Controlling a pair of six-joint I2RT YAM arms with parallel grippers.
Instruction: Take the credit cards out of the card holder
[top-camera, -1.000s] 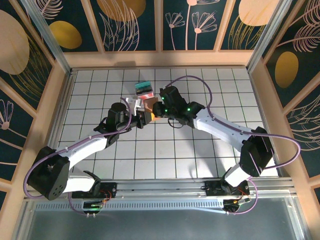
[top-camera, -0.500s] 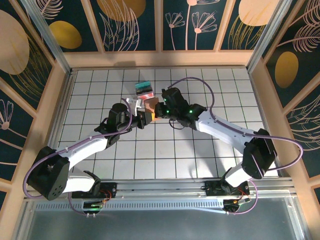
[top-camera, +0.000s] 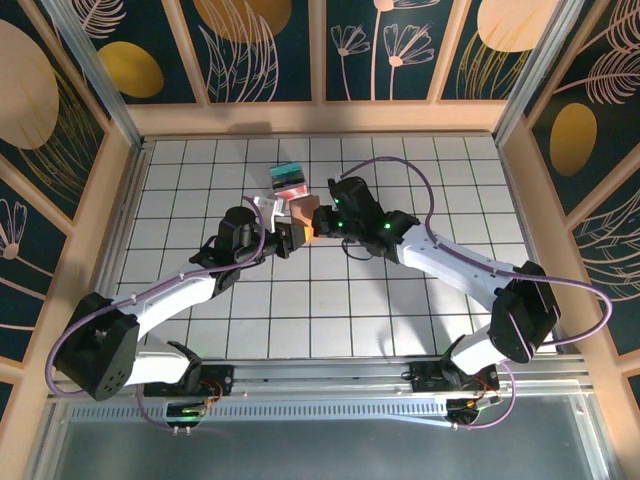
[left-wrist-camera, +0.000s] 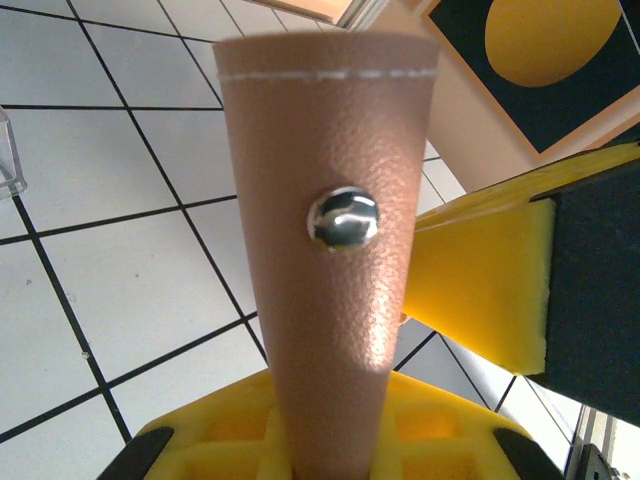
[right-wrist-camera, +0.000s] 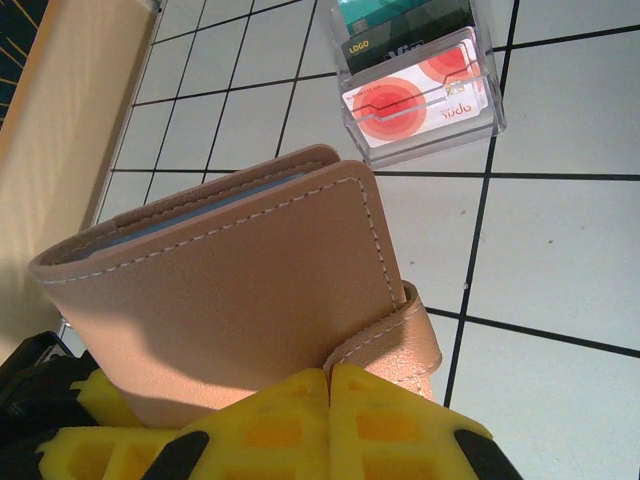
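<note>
right wrist: one card holder, one clear box.

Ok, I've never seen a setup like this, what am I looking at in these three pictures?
Two robot arms are bolted to a tiled table, each ending in a two-finger gripper with yellow pads. One picture looks down from above; the others come from wrist cameras. On the table stands a clear box of cards. Between the arms is a folded tan leather card holder. The left gripper pinches its folded end; the right gripper is shut at its lower edge, grip unclear.
</note>
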